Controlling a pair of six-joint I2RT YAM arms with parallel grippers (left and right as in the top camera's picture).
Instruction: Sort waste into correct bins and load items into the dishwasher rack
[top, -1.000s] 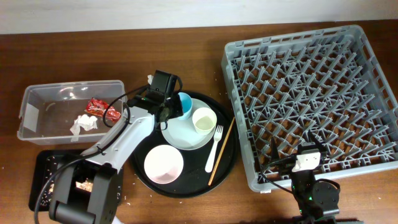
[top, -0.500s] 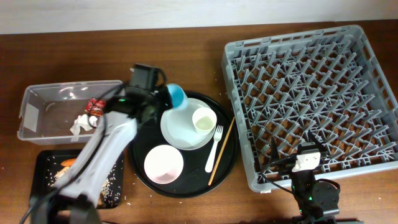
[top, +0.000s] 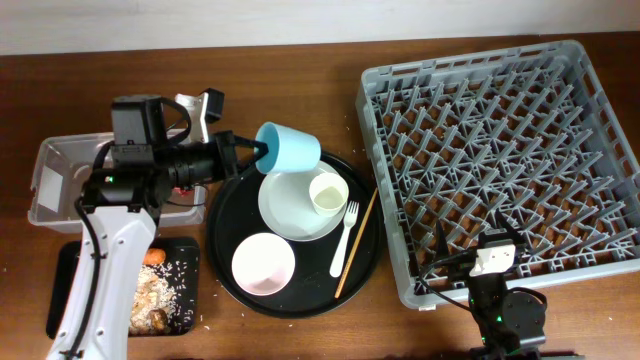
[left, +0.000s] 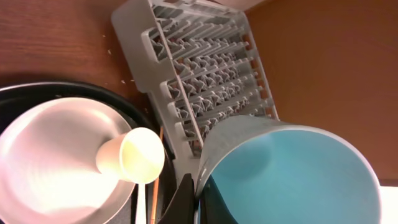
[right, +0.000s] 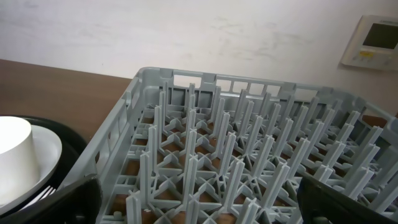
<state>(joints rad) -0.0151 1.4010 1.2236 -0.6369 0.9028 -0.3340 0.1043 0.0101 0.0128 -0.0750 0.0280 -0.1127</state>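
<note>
My left gripper (top: 262, 152) is shut on the rim of the light blue cup (top: 290, 148), which hangs tipped on its side above the back edge of the round black tray (top: 225, 215). In the left wrist view the fingers (left: 186, 200) pinch the cup (left: 292, 174) wall. The cream cup (top: 328, 194) stands on the grey-green plate (top: 290, 215). Beside them are the pink bowl (top: 264, 264), the white fork (top: 344, 240) and the chopsticks (top: 358, 243). The grey rack (top: 500, 150) is at the right. My right gripper (right: 199, 208) stands open at the rack's near edge.
The clear tub (top: 60, 160) sits at the left, partly under my left arm. In front of it the shallow black tray (top: 70, 290) holds rice scraps (top: 165, 285) and a carrot (top: 153, 256). The right arm (top: 497, 300) rests by the table's front edge.
The left gripper closed on the blue cup, lifted it off the round tray and drew back to the left, tipping the cup sideways. The right arm has not moved.
</note>
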